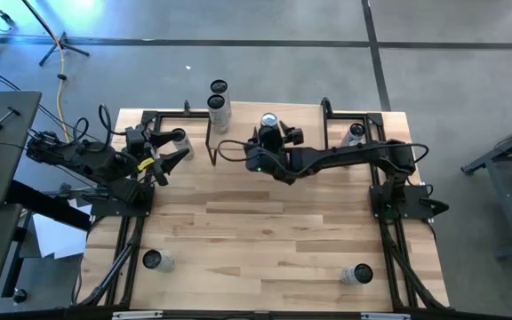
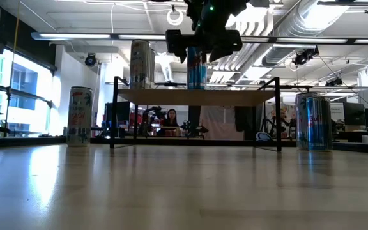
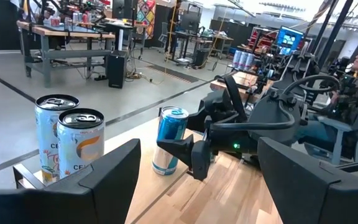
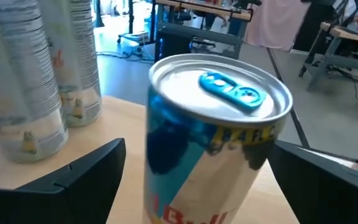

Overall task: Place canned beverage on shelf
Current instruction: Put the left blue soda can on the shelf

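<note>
Standing upright on shelf: blue-silver can.

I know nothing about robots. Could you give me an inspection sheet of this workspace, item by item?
Surface: wooden table, bare in the middle.
Job's things: blue can upright on the shelf, beside white cans.
Clutter: spare cans near all four table corners.
Grippers: right claw open, its fingers either side of the blue can; left claw open, holding nothing.
Cables: black cable along the right arm; yellow cable on the floor.
Surroundings: workshop; a person sits beyond the table.
</note>
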You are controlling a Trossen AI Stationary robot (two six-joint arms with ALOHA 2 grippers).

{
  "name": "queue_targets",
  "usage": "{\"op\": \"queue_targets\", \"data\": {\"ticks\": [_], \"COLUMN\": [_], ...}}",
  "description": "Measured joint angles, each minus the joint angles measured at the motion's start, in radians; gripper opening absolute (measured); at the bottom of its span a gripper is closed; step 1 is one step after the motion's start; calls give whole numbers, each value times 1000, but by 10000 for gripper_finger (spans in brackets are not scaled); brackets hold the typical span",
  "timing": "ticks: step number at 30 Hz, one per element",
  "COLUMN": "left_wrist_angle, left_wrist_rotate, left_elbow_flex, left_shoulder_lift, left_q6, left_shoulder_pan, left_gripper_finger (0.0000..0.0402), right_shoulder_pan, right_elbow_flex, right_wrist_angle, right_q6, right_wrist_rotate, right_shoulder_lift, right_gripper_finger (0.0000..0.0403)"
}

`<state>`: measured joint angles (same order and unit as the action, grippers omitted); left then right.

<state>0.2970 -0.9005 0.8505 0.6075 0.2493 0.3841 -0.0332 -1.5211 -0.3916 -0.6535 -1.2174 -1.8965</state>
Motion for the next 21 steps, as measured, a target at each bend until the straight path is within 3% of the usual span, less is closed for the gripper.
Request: {"op": "queue_targets", "data": {"ticks": [7,15,21], "left_wrist_angle": [0,0,0], "left_wrist_rotate": [0,0,0], "left_elbow_flex": [0,0,0], "left_shoulder_lift": [0,0,0], "left_q6": [0,1,10], "left_shoulder_pan": [0,0,0], "left_gripper_finger": [296,296,296], "right_shoulder_pan": [-7,-7,-12], "right_elbow_flex": [0,0,-2], "right_wrist_angle": [0,1,-46], "right_q6": [-4,-1,50], "right_wrist_rotate": [-4,-5,25], "right_shoulder_lift": [0,0,4], "right_gripper_finger": [342,209,209]}}
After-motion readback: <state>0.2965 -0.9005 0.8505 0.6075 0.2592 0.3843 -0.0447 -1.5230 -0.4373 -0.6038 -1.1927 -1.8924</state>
